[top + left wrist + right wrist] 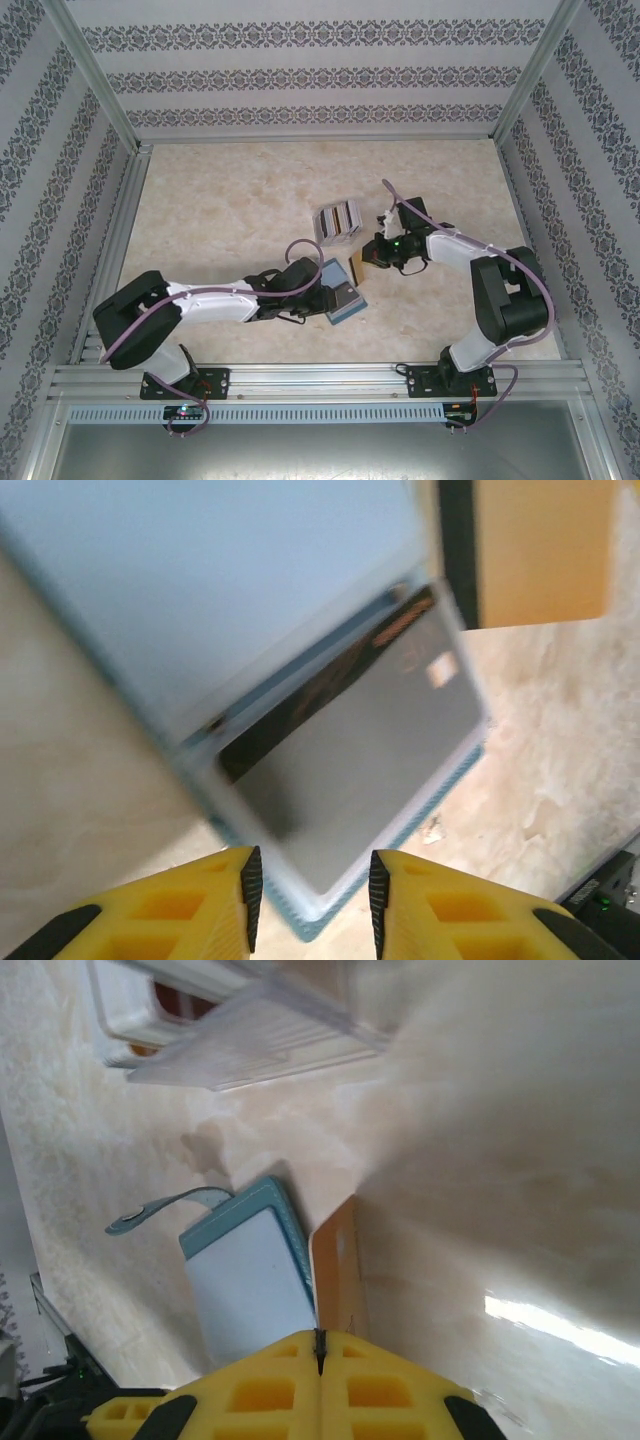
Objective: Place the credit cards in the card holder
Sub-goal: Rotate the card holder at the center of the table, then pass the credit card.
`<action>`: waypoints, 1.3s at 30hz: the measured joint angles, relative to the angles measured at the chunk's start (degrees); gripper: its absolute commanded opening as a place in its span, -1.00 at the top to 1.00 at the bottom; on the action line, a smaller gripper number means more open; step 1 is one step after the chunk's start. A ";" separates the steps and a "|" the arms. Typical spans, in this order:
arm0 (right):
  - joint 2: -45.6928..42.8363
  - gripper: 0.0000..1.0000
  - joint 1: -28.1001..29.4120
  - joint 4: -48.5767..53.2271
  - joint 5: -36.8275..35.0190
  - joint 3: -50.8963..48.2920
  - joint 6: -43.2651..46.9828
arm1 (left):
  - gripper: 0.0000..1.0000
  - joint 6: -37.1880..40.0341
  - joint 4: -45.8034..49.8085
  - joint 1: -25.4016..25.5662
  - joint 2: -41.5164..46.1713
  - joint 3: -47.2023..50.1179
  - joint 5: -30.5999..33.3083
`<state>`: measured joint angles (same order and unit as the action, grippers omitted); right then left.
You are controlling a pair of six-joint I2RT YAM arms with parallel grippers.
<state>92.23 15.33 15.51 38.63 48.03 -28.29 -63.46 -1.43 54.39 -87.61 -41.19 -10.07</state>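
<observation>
The teal-blue card holder (342,298) lies open on the table, pale blue inside (200,590). A grey card (370,750) sits in its pocket, over a dark card (330,685) that peeks out. My left gripper (310,892) is open, and the holder's near corner lies between its fingers without touching them. My right gripper (320,1345) is shut on an orange-brown card (338,1270), holding it on edge just beside the holder's (250,1280) right edge. In the top view the same card (360,267) hangs at the right gripper (373,262), next to the left gripper (322,295).
A pale grey slotted rack (338,220) with more cards stands just behind the holder, close to the right wrist (230,1020). The holder's strap (165,1208) trails off its far end. Patterned walls and metal rails ring the table.
</observation>
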 measured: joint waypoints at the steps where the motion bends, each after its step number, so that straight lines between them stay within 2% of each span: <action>1: 0.63 0.94 1.11 -0.07 0.07 0.66 0.00 | 0.25 0.00 1.29 0.00 1.46 0.00 1.20; 6: 2.47 0.94 4.63 -0.07 1.18 2.62 -0.04 | 0.22 0.00 6.36 -0.02 8.59 0.09 7.19; 9: 2.78 0.95 4.90 -0.11 1.88 3.48 -0.07 | 0.18 0.00 8.28 -0.22 11.89 0.72 9.75; 13: 1.22 0.95 4.24 0.39 1.75 3.63 0.00 | 0.06 1.14 8.96 -1.60 13.11 1.40 10.14; 17: -3.52 0.95 2.67 0.55 3.04 3.63 -0.07 | -0.07 3.96 7.58 -5.90 13.11 1.55 5.84; 21: -8.22 0.95 -0.26 -1.86 7.26 2.89 -1.75 | -0.22 5.95 1.79 -10.54 13.11 2.08 -0.92; 25: -9.49 0.95 -1.31 -6.69 11.58 1.14 -5.70 | -0.22 6.05 -6.29 -14.29 12.66 2.78 -8.48; 30: -9.49 0.95 -1.20 -13.86 16.41 -1.09 -12.39 | -0.18 5.90 -14.43 -16.13 10.47 2.69 -14.97; 39: -9.60 0.95 -0.24 -22.77 21.18 -2.32 -19.80 | -0.10 4.66 -20.79 -18.64 6.43 1.73 -20.13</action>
<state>82.63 15.09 -7.27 59.81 45.71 -48.10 -58.81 -22.22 35.75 -81.19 -39.46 -30.20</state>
